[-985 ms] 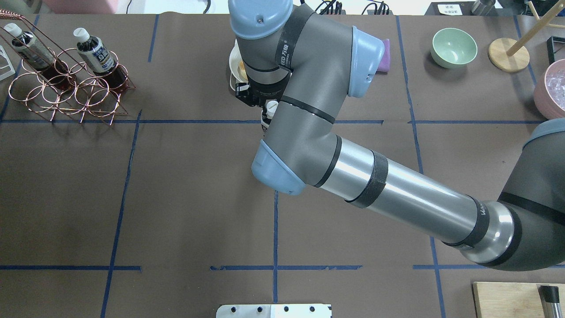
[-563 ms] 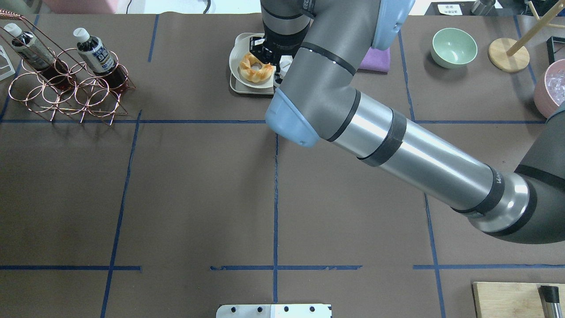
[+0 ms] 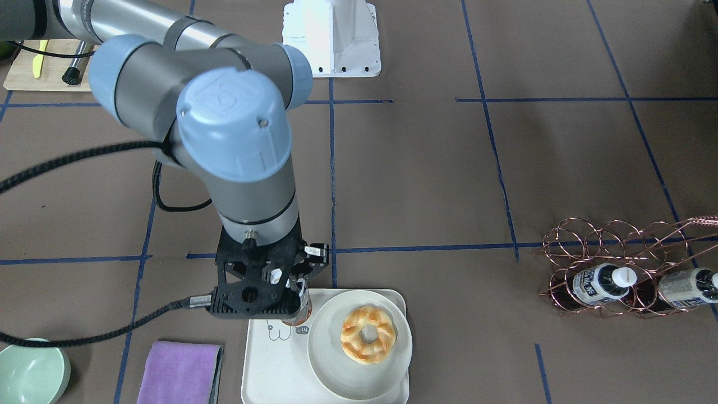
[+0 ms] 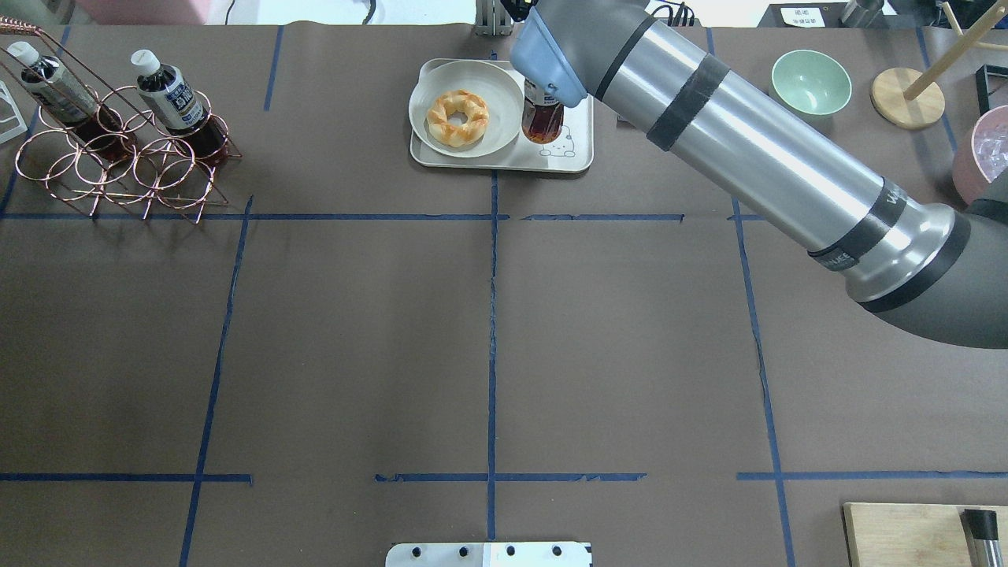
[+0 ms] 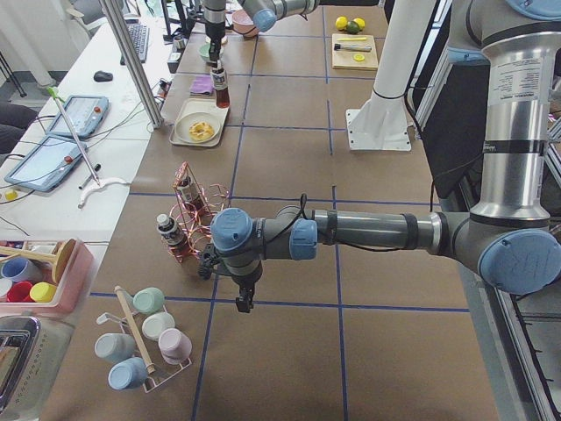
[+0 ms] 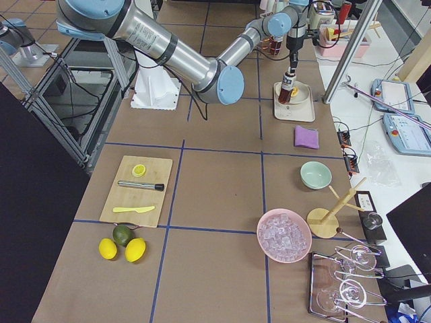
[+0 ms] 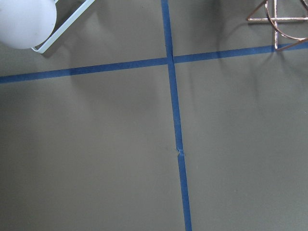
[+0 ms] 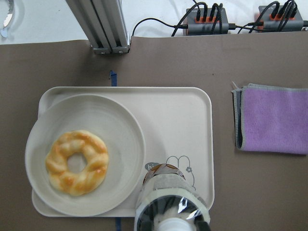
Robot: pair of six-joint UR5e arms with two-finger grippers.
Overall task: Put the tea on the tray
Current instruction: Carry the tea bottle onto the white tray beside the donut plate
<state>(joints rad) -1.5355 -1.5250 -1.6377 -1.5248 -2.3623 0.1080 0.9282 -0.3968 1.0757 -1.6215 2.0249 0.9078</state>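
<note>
A brown table crossed by blue tape lines is being viewed from behind the robot. Past the left edge of that view, and showing only in the side camera, the left gripper is hanging well above the table near a copper wire rack. Whether its fingers are open or closed cannot be told. Two matching bottles are lying tilted in the rack's rings, white caps pointing toward the far edge.

Further right, near the far edge, the tray is sitting flat. A round plate is covering its left half and carrying a doughnut. Just right of the plate, the tea bottle is standing upright over the tray's bare part, beside a small bear drawing. Whether its base is touching the tray cannot be told. The right gripper is pointing straight down and clamping the bottle by its top.

Right of the tray, a folded purple cloth is lying apart from it, and beyond that a green bowl is sitting.
</note>
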